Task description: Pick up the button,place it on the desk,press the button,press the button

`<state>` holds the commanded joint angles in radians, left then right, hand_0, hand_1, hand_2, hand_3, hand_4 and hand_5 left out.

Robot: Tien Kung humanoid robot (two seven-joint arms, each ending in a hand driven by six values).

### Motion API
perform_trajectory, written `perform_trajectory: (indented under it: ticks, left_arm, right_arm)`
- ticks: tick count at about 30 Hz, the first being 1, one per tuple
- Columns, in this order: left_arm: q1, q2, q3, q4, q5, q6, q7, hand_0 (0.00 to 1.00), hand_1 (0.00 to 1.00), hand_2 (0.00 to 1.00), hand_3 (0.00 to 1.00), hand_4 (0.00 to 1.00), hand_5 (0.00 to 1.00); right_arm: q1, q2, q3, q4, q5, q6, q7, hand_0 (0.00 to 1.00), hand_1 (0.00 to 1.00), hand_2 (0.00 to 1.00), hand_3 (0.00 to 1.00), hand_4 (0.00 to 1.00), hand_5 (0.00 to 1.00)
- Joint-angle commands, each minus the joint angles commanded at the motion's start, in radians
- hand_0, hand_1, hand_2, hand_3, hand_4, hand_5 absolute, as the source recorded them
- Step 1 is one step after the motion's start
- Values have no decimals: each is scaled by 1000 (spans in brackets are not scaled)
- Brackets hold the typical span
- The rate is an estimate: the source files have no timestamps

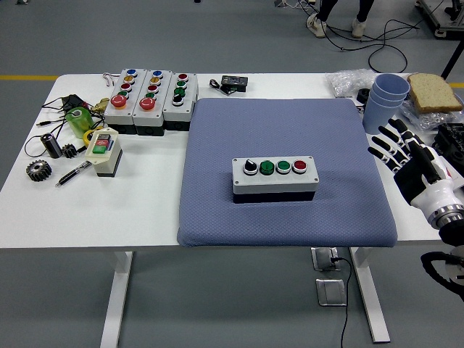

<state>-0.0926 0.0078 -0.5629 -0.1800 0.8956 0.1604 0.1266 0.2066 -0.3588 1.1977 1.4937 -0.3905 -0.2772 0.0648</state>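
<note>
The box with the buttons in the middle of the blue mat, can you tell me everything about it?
The button box is a long box, light grey on top and dark below, and looks like plastic. It has four round controls in a row: a black-and-white knob on the left, two green buttons, and a red one on the right. It lies flat near the middle of the blue mat, long side facing the table's near edge. Only the mat touches it. The right hand hovers off to the side, fingers spread.
</note>
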Motion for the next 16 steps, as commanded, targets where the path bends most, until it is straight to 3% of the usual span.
perform_trajectory:
  ticks: [16]
  left_arm:
    - [-13,3,8,0,-13,2,-4,622,657,675,591,336,633]
  right_arm:
    - [11,0,1,0,9,-2,-4,673,611,650,634,802,359]
